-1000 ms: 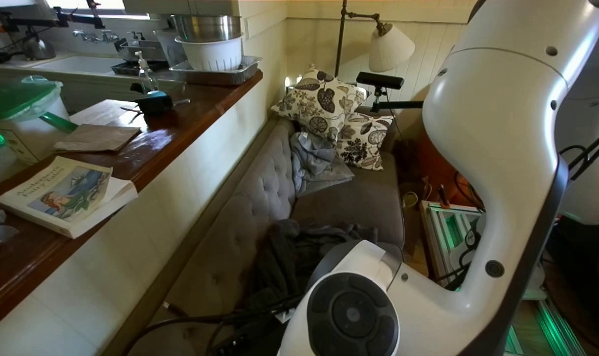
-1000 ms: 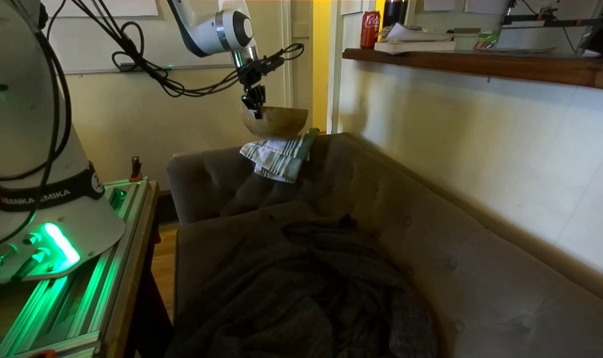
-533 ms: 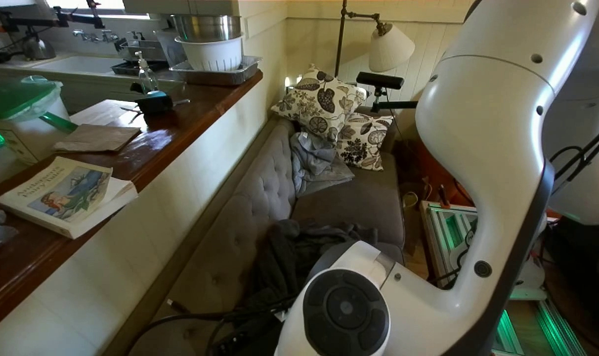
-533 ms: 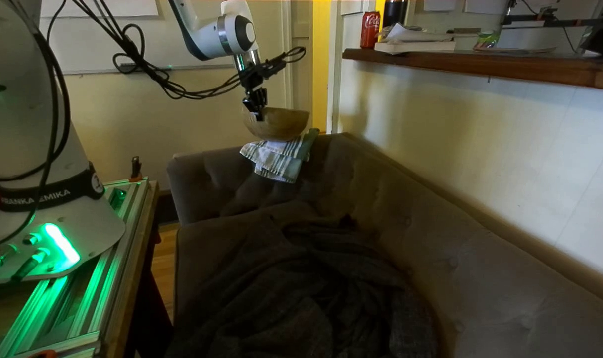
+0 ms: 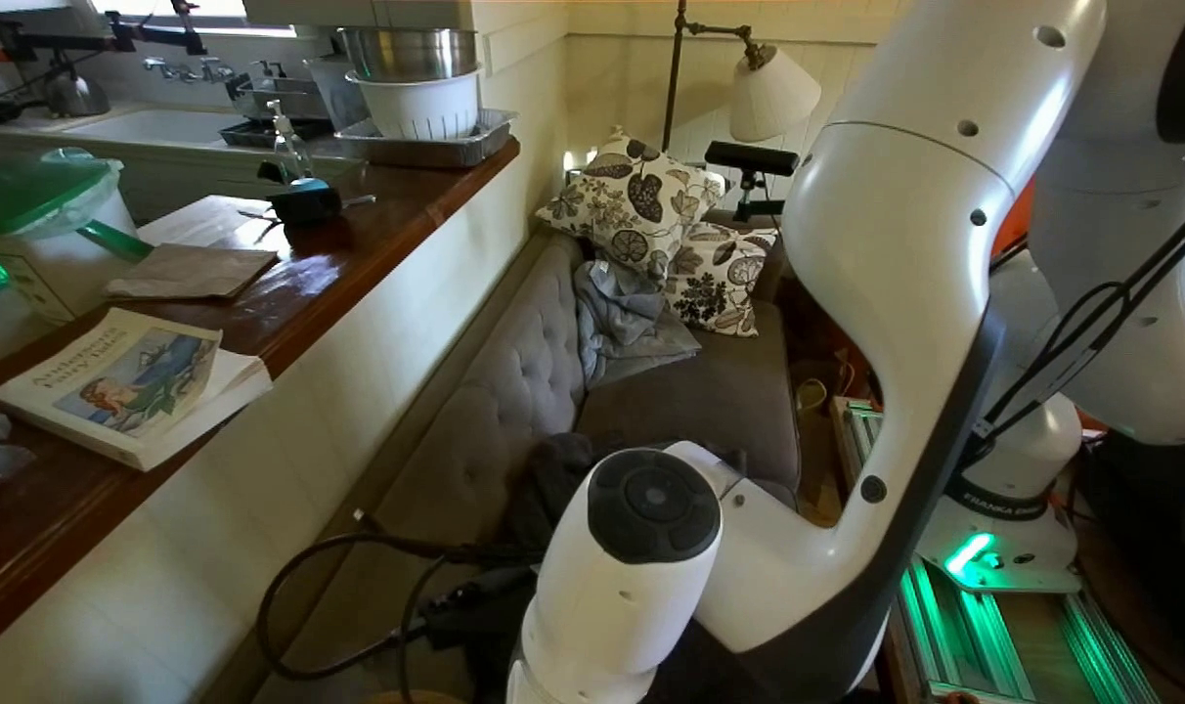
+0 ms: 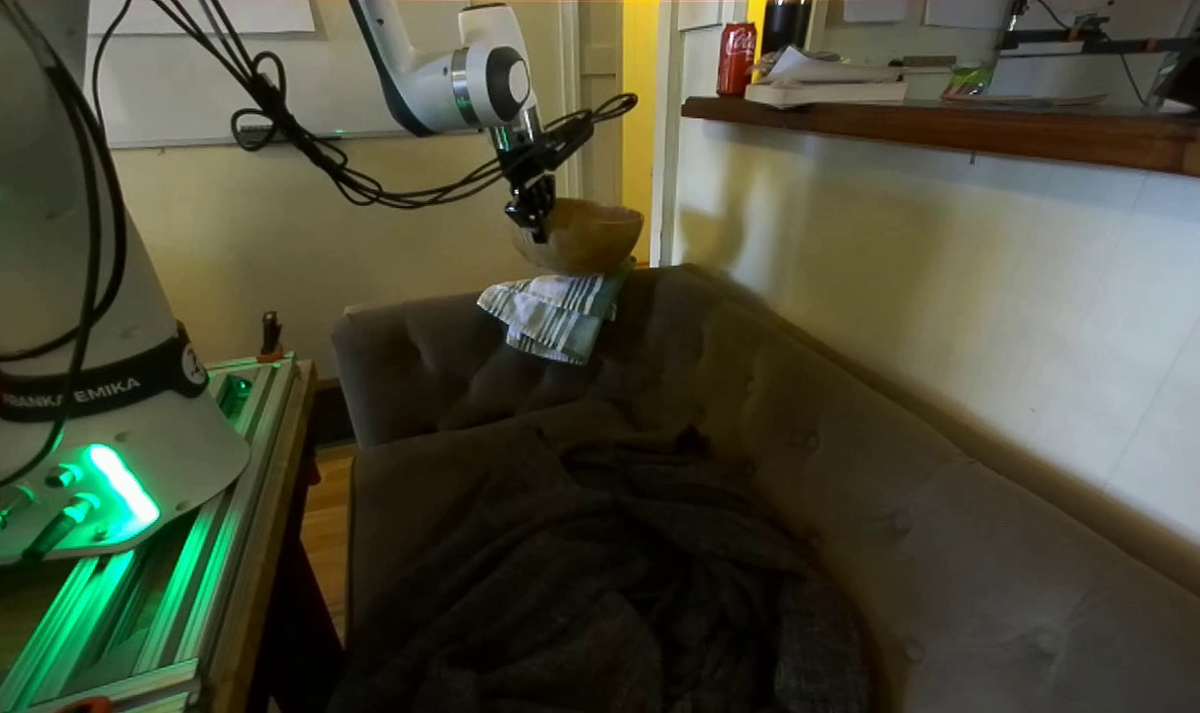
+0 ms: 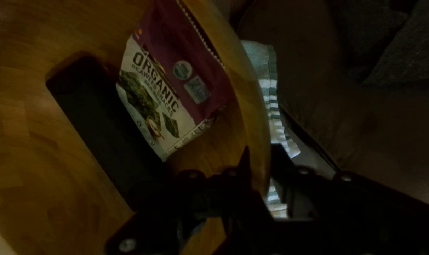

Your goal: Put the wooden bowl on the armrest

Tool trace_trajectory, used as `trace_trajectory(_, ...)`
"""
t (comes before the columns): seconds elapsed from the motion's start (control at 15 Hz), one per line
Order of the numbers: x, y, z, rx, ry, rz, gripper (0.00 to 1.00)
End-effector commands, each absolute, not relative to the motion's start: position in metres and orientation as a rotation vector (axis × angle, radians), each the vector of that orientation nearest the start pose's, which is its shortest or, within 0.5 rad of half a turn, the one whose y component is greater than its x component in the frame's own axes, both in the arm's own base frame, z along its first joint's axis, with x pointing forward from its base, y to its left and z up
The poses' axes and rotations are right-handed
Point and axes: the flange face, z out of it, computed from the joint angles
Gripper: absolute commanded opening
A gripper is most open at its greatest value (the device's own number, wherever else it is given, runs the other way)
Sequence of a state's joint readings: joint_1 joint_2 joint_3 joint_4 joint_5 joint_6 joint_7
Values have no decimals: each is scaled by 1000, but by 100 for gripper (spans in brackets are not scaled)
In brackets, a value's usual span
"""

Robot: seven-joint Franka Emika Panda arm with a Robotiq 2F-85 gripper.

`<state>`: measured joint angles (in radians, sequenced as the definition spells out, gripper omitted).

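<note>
In the wrist view the end effector [image 7: 262, 152] straddles the rim of the wooden bowl [image 6: 594, 243], and we judge it clamped there. The bowl is round, so it has no long axis to mind; what counts is that its bulk hangs to the right of the end effector in an exterior view, toward the couch back [image 6: 818, 426]. The armrest [image 6: 427, 342], with a towel [image 6: 552, 315] draped over it, lies below the bowl; we cannot tell whether base and cloth touch. A snack packet [image 7: 165, 81] and a black object [image 7: 97, 120] sit inside, so we would lower it level. Against half a second ago, bowl and end effector have shifted toward the couch back.
</note>
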<state>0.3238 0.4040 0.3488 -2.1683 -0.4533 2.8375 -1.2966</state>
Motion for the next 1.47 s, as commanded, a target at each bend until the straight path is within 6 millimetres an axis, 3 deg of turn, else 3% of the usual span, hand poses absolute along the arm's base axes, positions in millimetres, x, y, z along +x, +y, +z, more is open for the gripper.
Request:
trace_trajectory(0.0,443,371,258,1158,2683,515,4)
trace_trajectory(0.2,431,365,251,1144,2689,524,4)
trace_trajectory(0.53,418,372,250,1085,2696,553,4)
trace_trajectory(0.93,428,383,243,1071,2644,466,4)
trace_trajectory(1.4,426,396,234,1054,2641,415,4)
